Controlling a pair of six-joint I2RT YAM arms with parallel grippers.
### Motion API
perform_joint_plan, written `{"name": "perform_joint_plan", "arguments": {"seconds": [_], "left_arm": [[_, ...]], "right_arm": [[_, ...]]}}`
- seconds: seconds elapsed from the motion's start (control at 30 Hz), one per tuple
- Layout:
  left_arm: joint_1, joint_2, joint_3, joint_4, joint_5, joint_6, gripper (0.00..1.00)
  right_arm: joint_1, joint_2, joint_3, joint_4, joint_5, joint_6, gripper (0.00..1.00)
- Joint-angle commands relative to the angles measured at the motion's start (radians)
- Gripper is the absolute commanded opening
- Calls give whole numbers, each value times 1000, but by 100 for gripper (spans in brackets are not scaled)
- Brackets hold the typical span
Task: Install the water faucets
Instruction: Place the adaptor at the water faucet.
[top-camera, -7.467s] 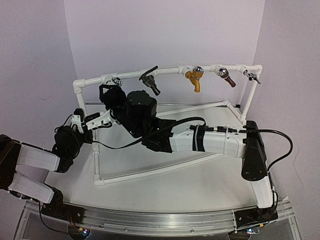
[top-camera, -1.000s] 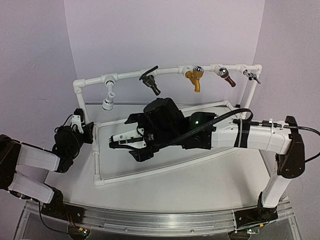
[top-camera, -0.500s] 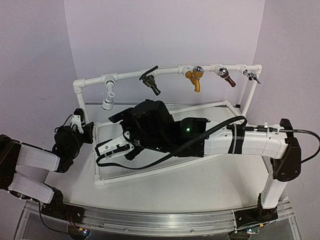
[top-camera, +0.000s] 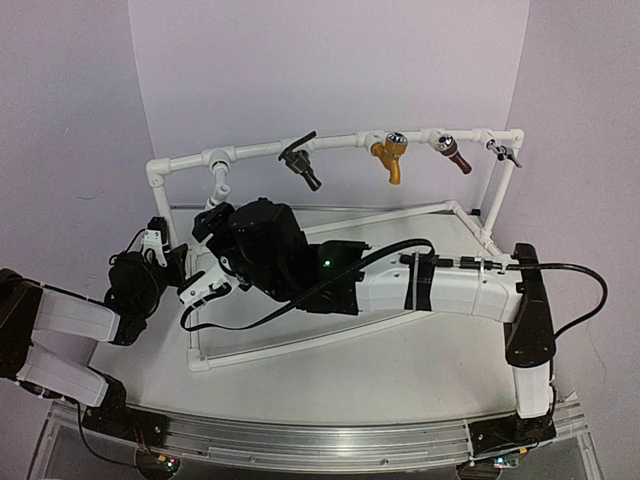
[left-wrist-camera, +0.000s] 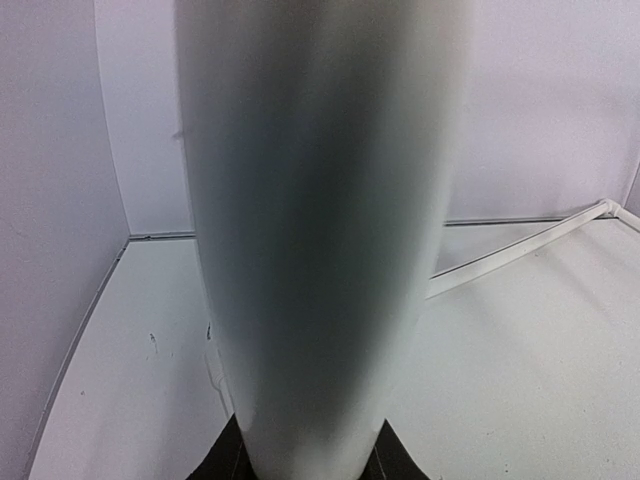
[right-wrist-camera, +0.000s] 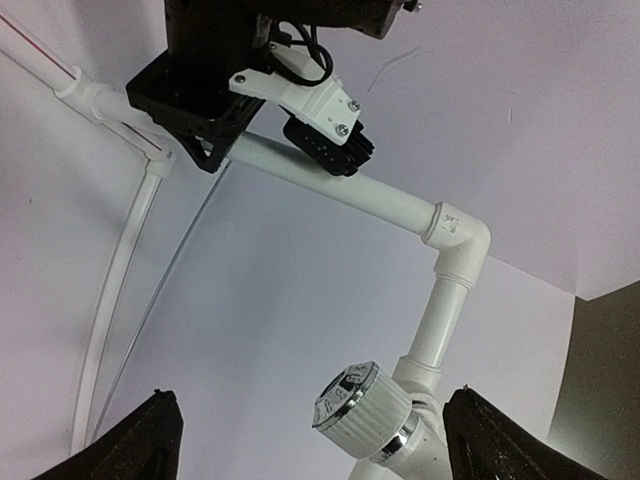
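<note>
White faucet (right-wrist-camera: 362, 412) shows knob-first in your right wrist view, between the tips of your right pincer (right-wrist-camera: 322, 442) and clear of both; those jaws stand wide. Higher up in that view, your left pincer (right-wrist-camera: 222, 140) clamps the pipe frame (right-wrist-camera: 340, 190). In your left wrist view, that pipe fills the middle of the picture. From the top, the white faucet hangs near the rail's left end, the black faucet (top-camera: 300, 160) further right.
</note>
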Motion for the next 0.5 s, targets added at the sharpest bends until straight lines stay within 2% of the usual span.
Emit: {"name": "perform_joint_plan", "arguments": {"seconds": [0.0,0.47], "left_arm": [[-37,18,39,0,175,-25,0],[-37,13,38,-1,175,-25,0]], "right_arm": [[-13,45,79,114,59,-156,93],[-58,132,189,145,80,-229,85]]}}
